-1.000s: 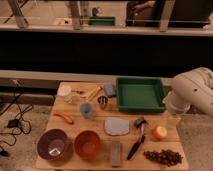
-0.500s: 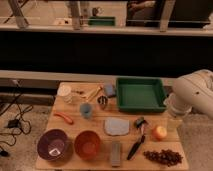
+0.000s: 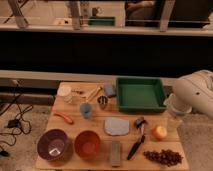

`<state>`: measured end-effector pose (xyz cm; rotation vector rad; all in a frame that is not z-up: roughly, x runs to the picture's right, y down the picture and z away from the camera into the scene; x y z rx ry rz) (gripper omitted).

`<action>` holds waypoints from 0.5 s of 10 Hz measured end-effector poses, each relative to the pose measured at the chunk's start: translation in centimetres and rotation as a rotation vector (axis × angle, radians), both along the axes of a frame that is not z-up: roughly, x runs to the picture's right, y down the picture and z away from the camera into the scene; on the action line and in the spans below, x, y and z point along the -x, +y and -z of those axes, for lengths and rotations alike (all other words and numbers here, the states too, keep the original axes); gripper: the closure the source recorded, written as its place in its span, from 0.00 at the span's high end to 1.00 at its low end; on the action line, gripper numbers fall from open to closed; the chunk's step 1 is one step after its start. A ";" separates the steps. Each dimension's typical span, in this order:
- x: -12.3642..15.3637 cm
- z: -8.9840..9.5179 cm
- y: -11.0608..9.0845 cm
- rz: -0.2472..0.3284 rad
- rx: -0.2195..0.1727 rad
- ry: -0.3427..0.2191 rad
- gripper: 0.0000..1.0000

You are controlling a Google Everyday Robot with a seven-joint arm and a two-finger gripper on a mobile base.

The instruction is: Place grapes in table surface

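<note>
Tan planked wood, the table surface carries everything. The green tray at its back right has a bare floor. The gripper hangs released over the table's right edge, holding nothing. The purple bowl and orange bowl look bare too. The grapes lie on the front right corner.

The white arm runs off the right edge, its base unseen. The gripper hangs under it beside the right rim of the surface, a pale blur with fingers parted. 2 small things near the white cup are too tiny to name.
</note>
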<state>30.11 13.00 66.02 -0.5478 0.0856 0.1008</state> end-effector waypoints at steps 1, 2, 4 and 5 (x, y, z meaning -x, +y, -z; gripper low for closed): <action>0.1 0.4 1.0 0.000 -0.001 0.002 0.80; 0.1 0.8 2.0 0.000 0.000 0.001 0.80; 0.1 1.6 3.9 -0.006 0.001 0.004 0.80; 0.3 1.7 4.4 -0.007 0.002 0.000 0.80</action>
